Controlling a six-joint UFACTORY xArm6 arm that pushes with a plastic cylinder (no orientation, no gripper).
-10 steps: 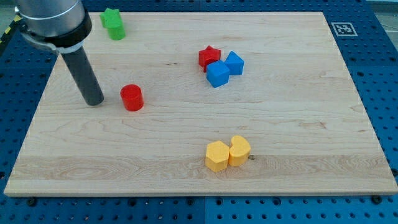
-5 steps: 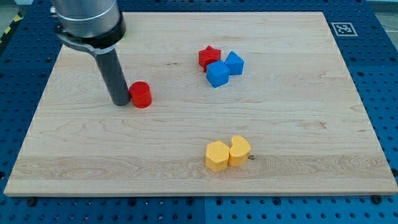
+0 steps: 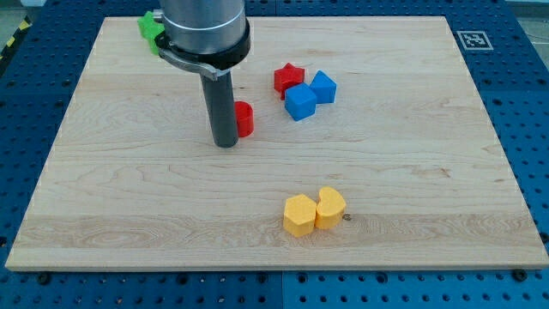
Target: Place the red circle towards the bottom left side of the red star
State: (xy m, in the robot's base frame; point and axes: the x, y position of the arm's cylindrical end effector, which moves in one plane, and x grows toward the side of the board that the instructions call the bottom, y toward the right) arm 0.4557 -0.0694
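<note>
No gripper here, just my tip [image 3: 226, 143] touching the red circle [image 3: 244, 118]; pushing too far could bump the red star [image 3: 289, 78] or blue blocks [image 3: 300, 102].

A single camera looks down at a slant from the near side of the surface [image 3: 129, 215], facing its far edge. It stands close enough that the wooden board nearly fills the frame, with all four edges in view and a strip of blue perforated base around it. The arm's upper body is cut off at the top; the mount is probably raised somewhat above the near edge. No second view overlaps it.
</note>
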